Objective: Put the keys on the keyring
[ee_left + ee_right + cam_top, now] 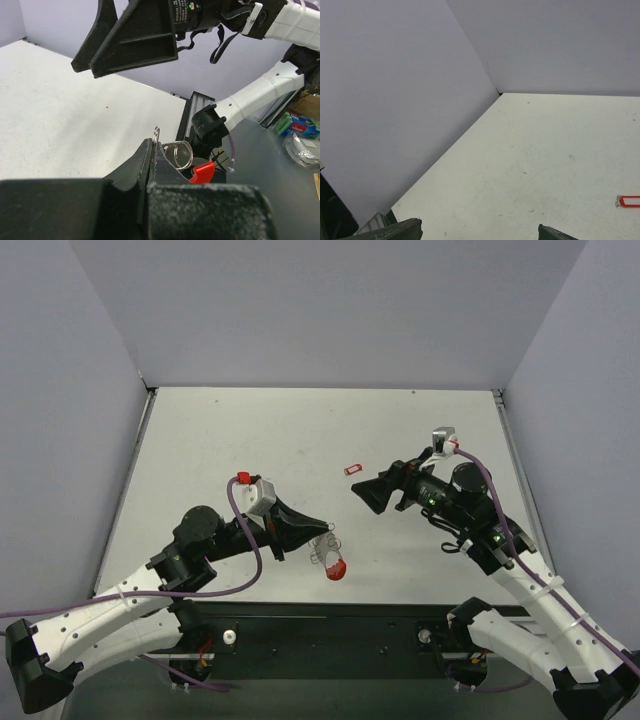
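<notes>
The keys, a tiny red tag with a pale centre, lie flat on the table, just beyond my right gripper. In the right wrist view the tag sits at the right edge, and the right gripper stands wide open with nothing between its fingertips. My left gripper is shut on a thin silver ring of the keyring. More silver rings and the red curved clip hang below its tips. From above, the red clip dangles near the table's front edge.
Grey walls enclose the white table on three sides. The right arm's gripper hangs close beside and ahead of the left one. A black rail runs along the near edge by the arm bases.
</notes>
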`<control>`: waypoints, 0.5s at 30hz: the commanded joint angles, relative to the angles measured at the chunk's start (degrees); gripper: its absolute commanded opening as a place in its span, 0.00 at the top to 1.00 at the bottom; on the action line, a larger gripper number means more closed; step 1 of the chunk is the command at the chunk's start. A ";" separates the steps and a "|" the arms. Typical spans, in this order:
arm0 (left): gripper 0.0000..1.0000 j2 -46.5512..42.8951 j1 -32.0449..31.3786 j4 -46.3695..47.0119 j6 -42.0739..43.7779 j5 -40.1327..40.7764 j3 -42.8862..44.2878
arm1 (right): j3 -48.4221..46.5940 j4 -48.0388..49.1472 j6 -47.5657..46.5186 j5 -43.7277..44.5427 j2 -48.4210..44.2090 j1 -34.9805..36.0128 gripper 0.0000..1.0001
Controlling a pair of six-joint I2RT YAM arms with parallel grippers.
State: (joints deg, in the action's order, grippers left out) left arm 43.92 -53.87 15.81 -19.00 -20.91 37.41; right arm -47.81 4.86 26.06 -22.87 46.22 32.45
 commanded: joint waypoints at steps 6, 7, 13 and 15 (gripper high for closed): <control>1.00 -0.94 3.23 3.26 -2.43 4.21 -3.57 | 1.23 1.55 5.05 -3.51 8.26 -10.38 0.02; 1.00 -0.68 4.37 4.04 -4.09 3.77 -4.09 | 1.14 0.60 4.27 -2.62 9.49 -10.73 0.03; 1.00 -0.33 16.76 6.95 -12.53 -1.59 -7.52 | -4.47 -7.04 -0.48 3.44 23.72 -10.83 0.10; 1.00 -0.33 20.88 5.91 -13.77 -2.56 -7.88 | -8.16 -9.42 -1.45 4.94 29.42 -10.30 0.14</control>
State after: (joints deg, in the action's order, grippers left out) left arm 44.10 -39.18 17.41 -26.92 -20.10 29.54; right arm -49.67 0.80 27.86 -21.87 68.12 21.76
